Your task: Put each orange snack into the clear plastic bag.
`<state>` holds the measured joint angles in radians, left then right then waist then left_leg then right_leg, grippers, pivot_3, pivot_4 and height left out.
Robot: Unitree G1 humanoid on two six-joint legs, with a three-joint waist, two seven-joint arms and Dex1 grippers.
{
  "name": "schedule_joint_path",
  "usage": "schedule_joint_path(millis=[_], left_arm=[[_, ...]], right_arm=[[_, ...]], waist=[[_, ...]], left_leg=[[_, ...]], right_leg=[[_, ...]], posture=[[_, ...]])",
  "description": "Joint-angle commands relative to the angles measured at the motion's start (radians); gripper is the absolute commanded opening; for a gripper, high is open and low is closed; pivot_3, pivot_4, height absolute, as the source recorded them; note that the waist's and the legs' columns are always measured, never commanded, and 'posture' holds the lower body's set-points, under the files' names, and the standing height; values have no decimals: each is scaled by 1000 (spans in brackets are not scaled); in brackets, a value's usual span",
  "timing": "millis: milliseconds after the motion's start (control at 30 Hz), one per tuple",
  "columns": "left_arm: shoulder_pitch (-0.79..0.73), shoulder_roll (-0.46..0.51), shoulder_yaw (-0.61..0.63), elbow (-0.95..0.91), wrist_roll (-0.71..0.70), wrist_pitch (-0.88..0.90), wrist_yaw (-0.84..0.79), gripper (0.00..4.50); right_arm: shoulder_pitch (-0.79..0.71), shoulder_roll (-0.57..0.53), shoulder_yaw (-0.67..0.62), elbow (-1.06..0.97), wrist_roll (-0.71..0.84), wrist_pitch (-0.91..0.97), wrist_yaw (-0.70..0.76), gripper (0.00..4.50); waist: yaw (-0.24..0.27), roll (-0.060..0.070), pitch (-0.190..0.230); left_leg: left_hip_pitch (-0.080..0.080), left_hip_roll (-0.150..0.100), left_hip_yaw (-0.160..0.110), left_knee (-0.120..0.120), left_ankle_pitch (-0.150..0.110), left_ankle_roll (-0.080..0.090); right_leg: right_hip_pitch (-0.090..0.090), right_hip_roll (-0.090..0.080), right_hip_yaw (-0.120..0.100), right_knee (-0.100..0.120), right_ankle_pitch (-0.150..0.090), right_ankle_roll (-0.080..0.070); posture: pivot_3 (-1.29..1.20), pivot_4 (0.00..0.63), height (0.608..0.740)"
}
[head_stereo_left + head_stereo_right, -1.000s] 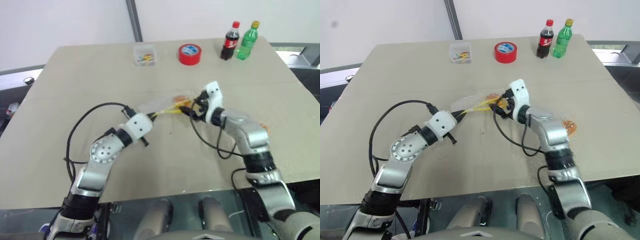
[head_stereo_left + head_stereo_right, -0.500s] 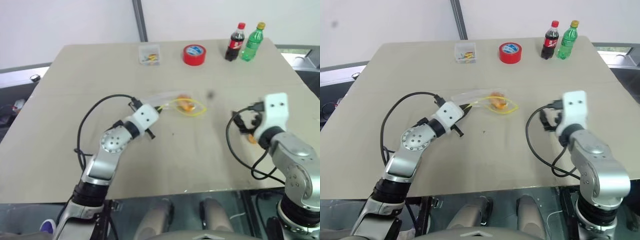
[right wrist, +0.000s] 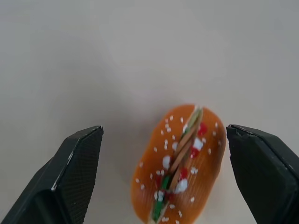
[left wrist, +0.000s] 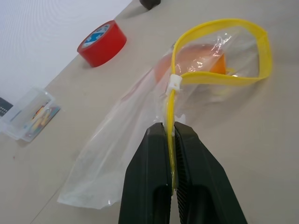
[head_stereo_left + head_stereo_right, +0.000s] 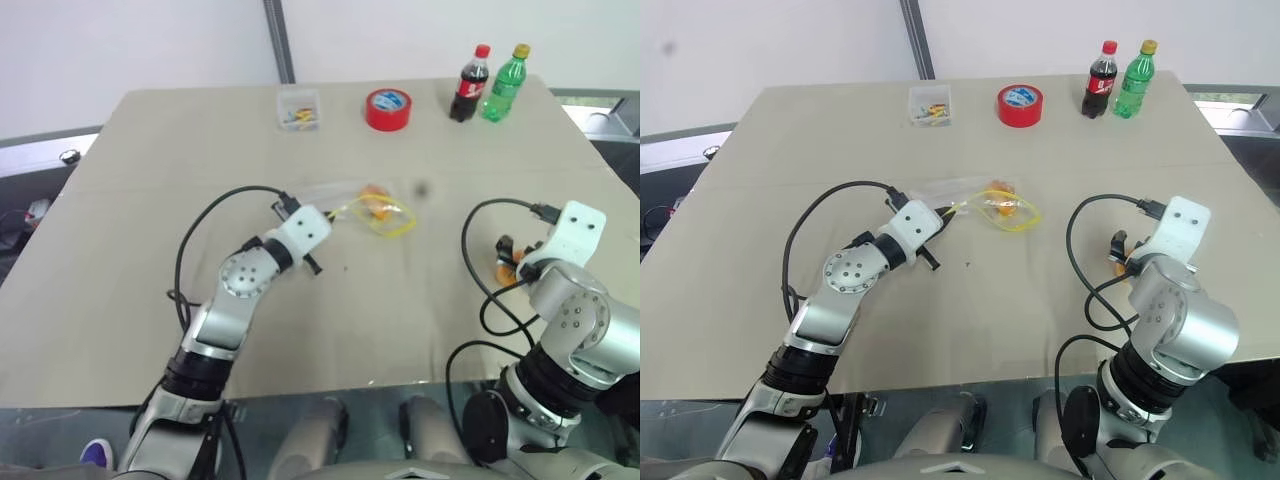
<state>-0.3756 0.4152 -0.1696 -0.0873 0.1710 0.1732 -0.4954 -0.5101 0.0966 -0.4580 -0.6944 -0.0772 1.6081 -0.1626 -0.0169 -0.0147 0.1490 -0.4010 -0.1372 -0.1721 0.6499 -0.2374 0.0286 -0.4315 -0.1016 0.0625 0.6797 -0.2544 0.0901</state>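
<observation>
Orange snack one's now bagged (image 4: 212,58), left gripper (image 4: 171,135) pinching bag (image 4: 135,121), right gripper (image 3: 163,158) swung over, wide open around snack two (image 3: 180,163).

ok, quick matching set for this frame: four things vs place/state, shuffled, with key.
Things:
1. left gripper
2. right gripper
3. red tape roll
4. snack on the right

States:
A. lying on the bare table, between open fingers
B. far side of the table, beside the small clear box
C. shut on the yellow strip of the clear plastic bag
D. open, nothing held

Pairs: 1-C, 2-D, 3-B, 4-A
</observation>
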Motion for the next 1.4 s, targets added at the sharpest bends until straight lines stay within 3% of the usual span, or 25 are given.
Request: schedule_joint_path(millis=[33,133,233,300,367,533,633,767,967,1133,1400], left_arm=[[17,-4,10,-62,7,18,20,0],[32,-6,11,-84,11,30,27,0],[41,-6,14,-99,11,39,33,0],[53,-5,23,-113,2,45,34,0],[63,0,30,-127,-3,48,32,0],[84,30,46,-161,-15,32,9,0],[95,50,54,-177,-29,9,-4,0],[125,73,68,-205,-48,-39,-25,0],[199,132,93,-261,-98,-128,-88,0],[260,201,101,-265,-89,-229,-126,0],[304,234,88,-244,-69,-333,-139,0]], right_arm=[[22,1,38,7,-17,6,-5,4309],[39,-10,55,31,-15,6,8,4309],[59,-35,76,55,1,-23,38,3537],[110,-104,154,36,60,-71,127,2638],[160,-197,242,15,103,-134,206,2170],[203,-379,408,-21,298,-330,519,2170],[177,-427,506,51,367,-438,643,2170],[96,-415,628,202,365,-573,695,2170],[-40,-359,694,473,333,-747,720,2170],[-120,-373,733,593,334,-821,813,2170],[-219,-285,668,843,428,-813,924,2170]], waist=[[-1,0,0],[-4,0,0],[-3,0,0],[-3,0,0],[-4,0,0],[-16,0,0],[-21,0,1],[-22,0,1],[-19,-1,1],[-19,-1,1],[-22,0,1]], left_leg=[[0,0,0,0,0,0],[0,0,0,0,0,0],[0,0,0,0,0,0],[0,0,0,0,0,0],[0,0,0,0,0,0],[0,1,0,-1,0,0],[1,1,-1,-1,0,0],[1,1,-1,0,0,0],[1,1,-1,0,0,0],[1,0,-1,-1,0,0],[1,1,-2,-1,0,0]], right_leg=[[0,0,0,0,0,0],[0,0,0,0,0,0],[0,0,0,0,0,0],[0,1,0,0,0,0],[0,1,0,0,0,0],[0,0,0,-1,0,0],[2,1,-1,-1,0,1],[2,0,-1,-1,0,0],[2,0,-2,-2,0,0],[1,1,-2,-2,0,0],[1,1,-2,-2,0,0]], posture=[[0,150,710],[0,150,710],[0,150,710],[0,150,710],[0,150,710],[0,150,710],[0,150,710],[0,150,710],[0,150,710],[0,150,710],[0,150,710]])
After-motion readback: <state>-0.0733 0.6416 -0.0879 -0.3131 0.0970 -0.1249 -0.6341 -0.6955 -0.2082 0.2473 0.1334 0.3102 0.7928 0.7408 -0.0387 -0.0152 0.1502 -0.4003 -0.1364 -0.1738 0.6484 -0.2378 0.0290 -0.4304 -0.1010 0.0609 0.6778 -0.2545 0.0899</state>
